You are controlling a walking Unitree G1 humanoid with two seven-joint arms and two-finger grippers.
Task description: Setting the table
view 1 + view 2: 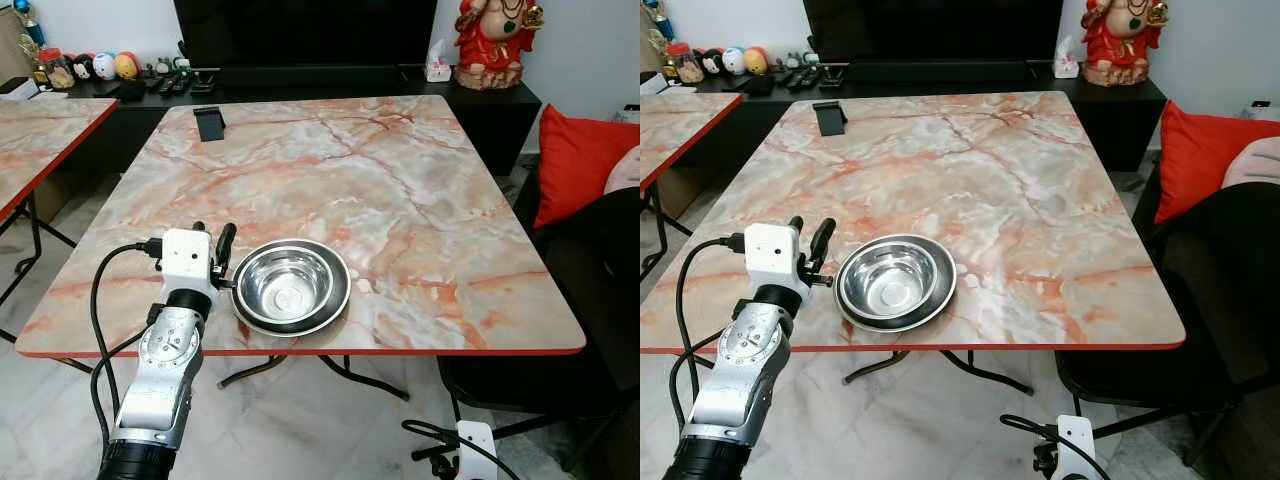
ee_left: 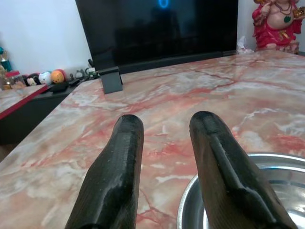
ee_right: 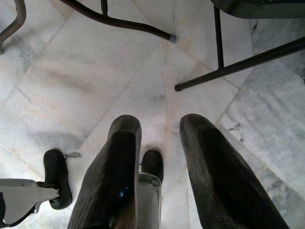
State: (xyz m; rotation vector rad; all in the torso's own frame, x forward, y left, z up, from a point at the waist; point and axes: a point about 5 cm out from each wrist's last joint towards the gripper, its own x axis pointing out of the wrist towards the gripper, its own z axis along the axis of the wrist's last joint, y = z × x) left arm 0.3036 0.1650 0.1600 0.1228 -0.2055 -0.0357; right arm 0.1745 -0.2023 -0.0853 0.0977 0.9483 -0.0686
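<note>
Resting beside steel bowls (image 1: 290, 287): left end effector (image 1: 212, 240)

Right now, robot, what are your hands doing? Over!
Left gripper open, beside the bowls' rim, nothing held. Right gripper open, hanging over the floor. Bowls sit near the table edge. Nothing in the way.

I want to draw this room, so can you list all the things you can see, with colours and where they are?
Table: one, pink marble top, red edge, centre.
Second table: one, same marble, far left.
Bowls: two, nested, silver, near front edge of the table.
Phone stand: one, black, far left of the table.
TV: one, black, on the dark cabinet behind.
Statue: one, red, on the cabinet's right end.
Cushion: one, red, right.
Left gripper: black fingers open, beside the bowls' left rim.
Right gripper: black fingers open, hanging over the floor.
</note>
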